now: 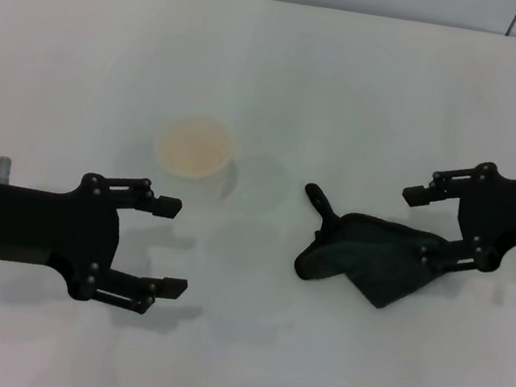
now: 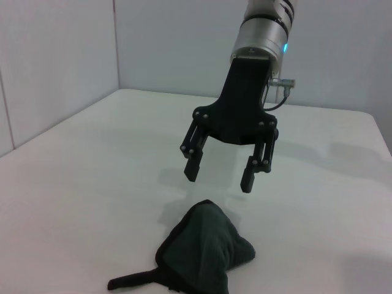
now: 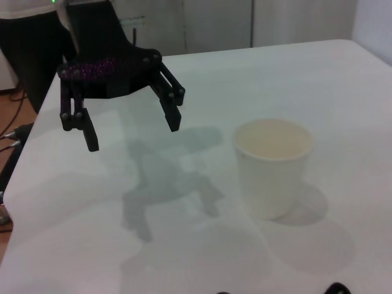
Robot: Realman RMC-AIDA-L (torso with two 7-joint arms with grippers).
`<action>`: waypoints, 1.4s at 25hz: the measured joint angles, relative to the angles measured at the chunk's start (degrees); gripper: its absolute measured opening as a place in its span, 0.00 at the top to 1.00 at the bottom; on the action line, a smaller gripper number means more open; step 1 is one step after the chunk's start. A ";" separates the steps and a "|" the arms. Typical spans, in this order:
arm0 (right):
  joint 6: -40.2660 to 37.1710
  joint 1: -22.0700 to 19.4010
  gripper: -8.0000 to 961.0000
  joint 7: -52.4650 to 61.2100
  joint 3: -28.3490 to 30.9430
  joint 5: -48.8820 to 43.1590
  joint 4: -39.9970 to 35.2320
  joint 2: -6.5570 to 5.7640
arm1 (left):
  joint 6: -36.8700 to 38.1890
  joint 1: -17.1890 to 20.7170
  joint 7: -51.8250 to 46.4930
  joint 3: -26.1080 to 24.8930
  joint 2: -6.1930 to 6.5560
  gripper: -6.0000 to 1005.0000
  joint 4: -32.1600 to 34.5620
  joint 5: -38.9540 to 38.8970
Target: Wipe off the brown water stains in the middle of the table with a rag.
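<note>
On the right side of the tabletop [image 1: 73,56], the right end effector [image 1: 430,226] is seen with its fingers spread wide, straddling the near end of the rag [image 1: 370,259]; in the left wrist view it is shown raised just above the cloth, gripping nothing. The rag [image 2: 205,251] is seen as a dark green-black bundle, loosely folded into a rough triangle, with a thin strap-like tail stretched out toward the middle of the tabletop. At the left, the left end effector [image 1: 171,247] is held off the surface, fingers parted and empty, well apart from the rag. A white paper cup [image 1: 196,149] is stood upright between the two arms. No brown stain can be made out on the white surface.
</note>
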 joint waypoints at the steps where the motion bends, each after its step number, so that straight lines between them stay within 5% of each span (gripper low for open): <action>1: -0.01 -0.56 0.32 -0.05 0.01 0.16 -0.52 0.02 | 0.03 0.01 0.01 0.00 0.01 0.12 -0.01 0.00; 35: -8.21 -1.51 0.28 -1.74 6.56 1.37 0.22 -0.72 | 3.40 -0.78 4.00 -4.65 1.33 0.12 -5.97 -1.12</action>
